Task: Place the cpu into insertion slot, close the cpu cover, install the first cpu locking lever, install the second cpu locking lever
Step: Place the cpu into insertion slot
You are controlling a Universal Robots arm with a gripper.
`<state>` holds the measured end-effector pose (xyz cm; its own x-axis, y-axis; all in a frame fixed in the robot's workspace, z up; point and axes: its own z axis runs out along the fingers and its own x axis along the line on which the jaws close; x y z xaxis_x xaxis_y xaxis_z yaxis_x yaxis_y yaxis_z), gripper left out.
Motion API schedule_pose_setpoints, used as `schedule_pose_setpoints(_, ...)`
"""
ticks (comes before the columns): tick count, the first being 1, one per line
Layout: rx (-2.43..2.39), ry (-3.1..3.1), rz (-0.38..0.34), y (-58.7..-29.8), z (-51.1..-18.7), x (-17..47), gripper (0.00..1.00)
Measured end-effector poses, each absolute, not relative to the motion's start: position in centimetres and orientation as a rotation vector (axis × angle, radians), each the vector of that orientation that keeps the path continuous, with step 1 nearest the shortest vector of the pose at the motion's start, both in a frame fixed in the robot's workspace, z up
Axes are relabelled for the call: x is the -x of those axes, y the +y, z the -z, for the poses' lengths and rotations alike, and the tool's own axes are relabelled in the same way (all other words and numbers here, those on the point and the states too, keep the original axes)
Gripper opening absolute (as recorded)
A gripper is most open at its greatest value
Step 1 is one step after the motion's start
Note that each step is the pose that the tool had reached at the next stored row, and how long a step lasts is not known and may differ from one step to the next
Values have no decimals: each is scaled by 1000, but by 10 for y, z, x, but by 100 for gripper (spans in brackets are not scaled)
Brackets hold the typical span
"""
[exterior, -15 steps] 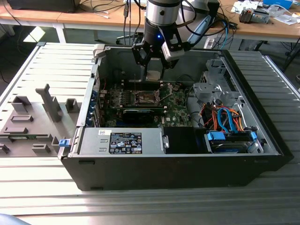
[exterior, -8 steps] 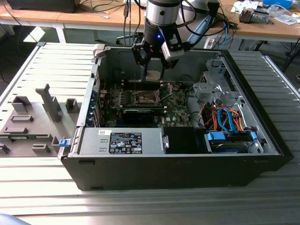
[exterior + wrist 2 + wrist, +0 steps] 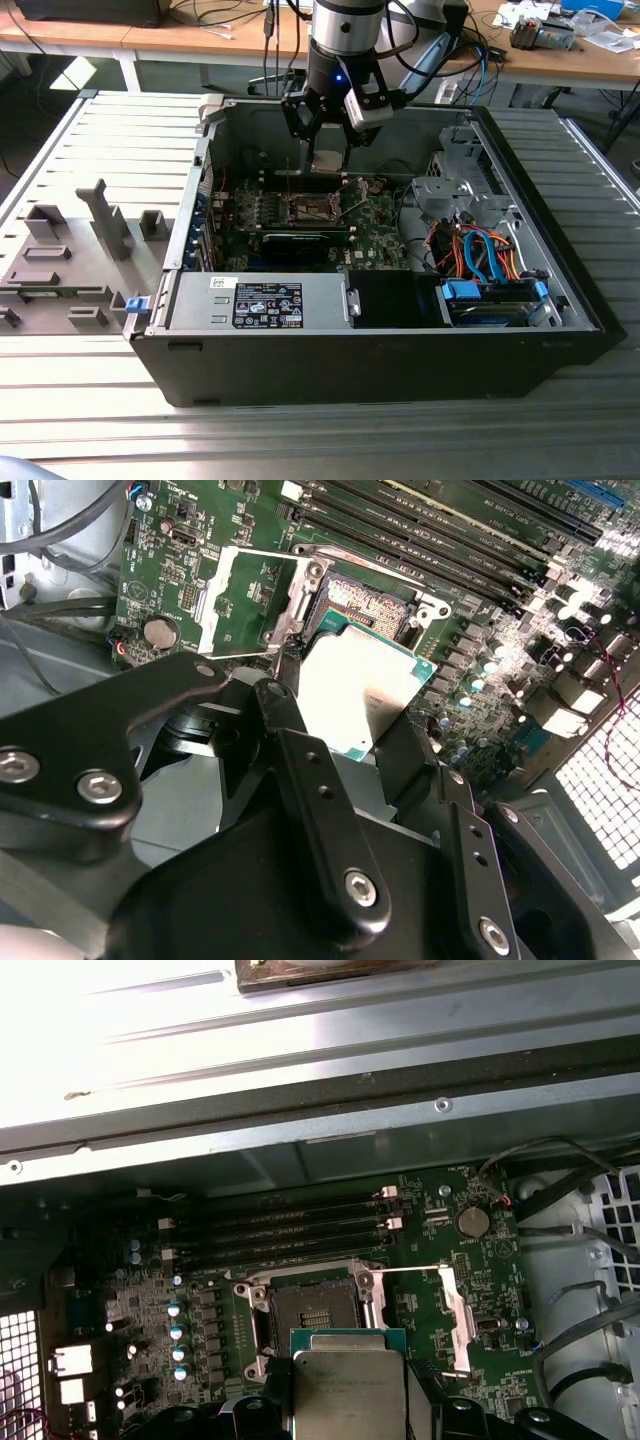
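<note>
Views in turn: the exterior view shows us the end effector [image 3: 328,150] clamped on the cpu [image 3: 328,163] above the insertion slot [image 3: 308,208] inside a computer case [image 3: 300,372]. In the second wrist view the cpu [image 3: 360,690] hangs near the insertion slot [image 3: 372,602], cpu cover [image 3: 250,605] flipped open. In the first wrist view we find the insertion slot [image 3: 310,1310] bare.

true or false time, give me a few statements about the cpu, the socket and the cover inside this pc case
1. The hand grips the cpu. True.
2. The cpu is seated in the insertion slot. False: the slot's contact field is bare, and the cpu is held off it.
3. The cpu cover is shut over the slot. False: it is swung open beside the slot.
4. Long memory slots run alongside the insertion slot. True.
</note>
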<state>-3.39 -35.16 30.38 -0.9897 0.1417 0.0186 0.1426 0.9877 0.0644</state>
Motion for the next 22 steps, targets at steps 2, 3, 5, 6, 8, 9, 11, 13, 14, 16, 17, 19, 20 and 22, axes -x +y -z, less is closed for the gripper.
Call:
schedule_pose_setpoints(2, 225, -3118, 103, -352, -304, 34, 54)
schedule_pose_setpoints(3, 227, -3118, 103, -352, -304, 34, 54)
schedule_pose_setpoints(5, 229, -3118, 103, -352, -304, 34, 54)
schedule_pose_setpoints(6, 230, -3118, 103, -352, -304, 34, 54)
schedule_pose_setpoints(8, 231, -3118, 103, -352, -304, 34, 54)
schedule_pose_setpoints(9, 232, -3118, 103, -352, -304, 34, 54)
schedule_pose_setpoints(11, 234, -3117, 103, -352, -304, 34, 54)
schedule_pose_setpoints(13, 236, -3117, 103, -352, -304, 34, 54)
schedule_pose_setpoints(14, 237, -3117, 103, -352, -304, 34, 54)
schedule_pose_setpoints(16, 239, -3117, 103, -352, -304, 34, 54)
schedule_pose_setpoints(17, 240, -3117, 103, -352, -304, 34, 54)
schedule_pose_setpoints(19, 242, -3117, 103, -352, -304, 34, 54)
schedule_pose_setpoints(20, 243, -3117, 103, -352, -304, 34, 54)
schedule_pose_setpoints(22, 245, -3117, 103, -352, -304, 34, 54)
